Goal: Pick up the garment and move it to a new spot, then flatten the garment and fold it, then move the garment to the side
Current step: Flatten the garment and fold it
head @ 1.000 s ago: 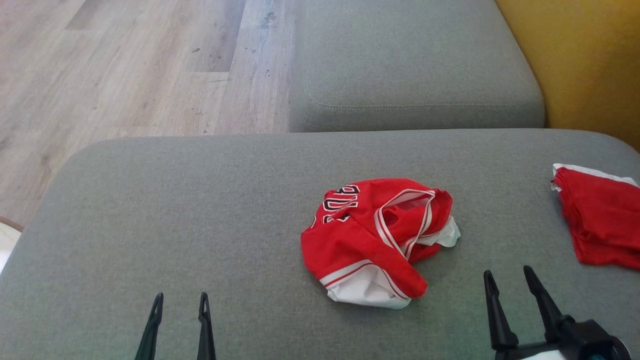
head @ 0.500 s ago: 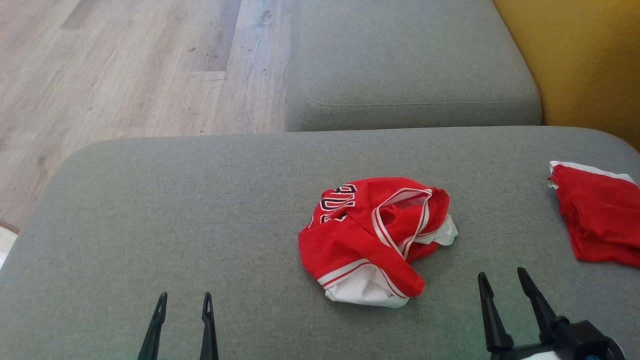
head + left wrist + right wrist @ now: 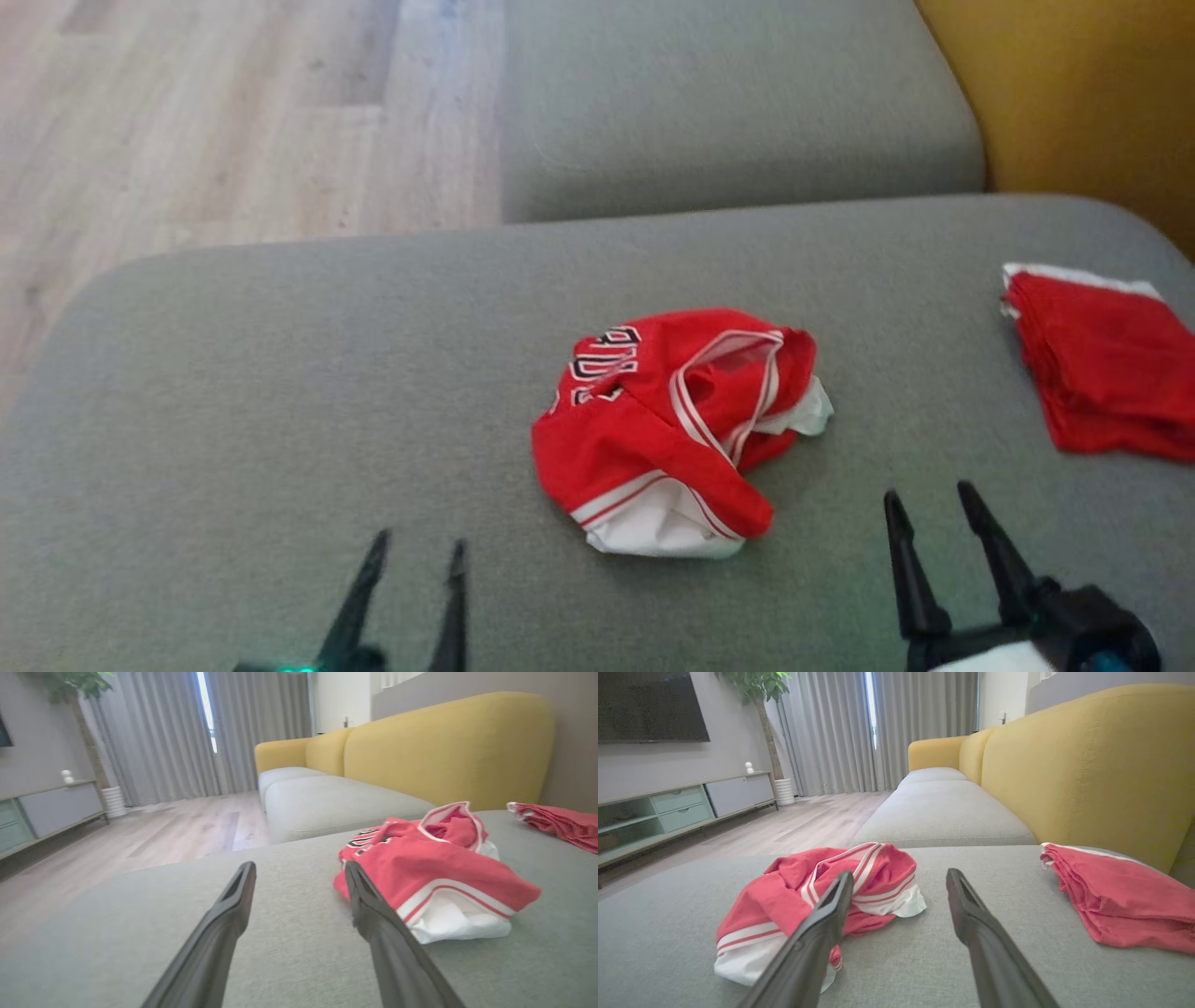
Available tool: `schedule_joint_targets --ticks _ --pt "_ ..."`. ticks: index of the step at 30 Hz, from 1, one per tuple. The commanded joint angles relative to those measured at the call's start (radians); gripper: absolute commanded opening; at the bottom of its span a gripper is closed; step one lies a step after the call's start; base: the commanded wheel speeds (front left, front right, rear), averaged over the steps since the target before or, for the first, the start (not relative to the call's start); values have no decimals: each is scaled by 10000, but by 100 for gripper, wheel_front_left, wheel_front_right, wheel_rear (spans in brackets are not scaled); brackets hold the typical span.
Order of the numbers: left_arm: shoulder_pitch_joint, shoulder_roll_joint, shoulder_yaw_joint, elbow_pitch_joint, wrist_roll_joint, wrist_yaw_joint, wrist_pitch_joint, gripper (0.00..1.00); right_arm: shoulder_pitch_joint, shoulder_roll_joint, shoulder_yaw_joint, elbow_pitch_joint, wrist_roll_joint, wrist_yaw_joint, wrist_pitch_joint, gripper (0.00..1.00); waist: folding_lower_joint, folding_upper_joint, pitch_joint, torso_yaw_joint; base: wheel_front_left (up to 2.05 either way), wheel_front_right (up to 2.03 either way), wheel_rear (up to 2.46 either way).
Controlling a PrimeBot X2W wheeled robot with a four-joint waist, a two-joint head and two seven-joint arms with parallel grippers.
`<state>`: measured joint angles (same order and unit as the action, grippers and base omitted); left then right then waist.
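A crumpled red garment (image 3: 672, 429) with white trim and black lettering lies in a heap near the middle of the grey cushion (image 3: 280, 401). In the left wrist view the garment (image 3: 434, 877) sits just right of my fingers; in the right wrist view the garment (image 3: 817, 900) lies left of centre. My left gripper (image 3: 420, 551) is open, low and left of the heap, holding nothing. My right gripper (image 3: 934, 499) stands open to the heap's lower right, also with nothing in it.
A folded red cloth (image 3: 1102, 373) lies at the cushion's right edge. A second grey seat cushion (image 3: 728, 103) sits beyond, with the yellow sofa back (image 3: 1083, 93) to the right. Wooden floor (image 3: 187, 121) lies past the cushion's left side.
The head camera has shifted, so the whole scene slid left and up. My left gripper has moved right, toward the garment. The garment lies as before.
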<state>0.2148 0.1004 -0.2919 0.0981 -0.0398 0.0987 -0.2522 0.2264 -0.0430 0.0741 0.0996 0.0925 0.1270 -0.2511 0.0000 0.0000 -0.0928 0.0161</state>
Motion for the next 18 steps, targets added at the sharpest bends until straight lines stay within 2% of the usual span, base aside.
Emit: schedule_joint_targets --ticks 1,7,10,18 --pt "-887 -154 106 -53 27 -155 -95 100 -712 -72 223 -421 130 37 -107 100 0 0 361 -336 0 0 0" --pt "-2216 -254 -1249 1996 425 -1323 -95 100 -1193 -72 427 -482 241 37 -107 100 0 0 1050 -1185 0 0 0" --pt "-3023 -340 -1972 2982 608 -1768 9 100 -1528 -72 556 -570 156 37 -107 100 0 0 1541 -1587 0 0 0" --pt "-5078 -473 -3360 5029 664 -2182 598 100 -2188 -72 802 -800 21 37 -107 100 0 0 2442 -2362 0 0 0"
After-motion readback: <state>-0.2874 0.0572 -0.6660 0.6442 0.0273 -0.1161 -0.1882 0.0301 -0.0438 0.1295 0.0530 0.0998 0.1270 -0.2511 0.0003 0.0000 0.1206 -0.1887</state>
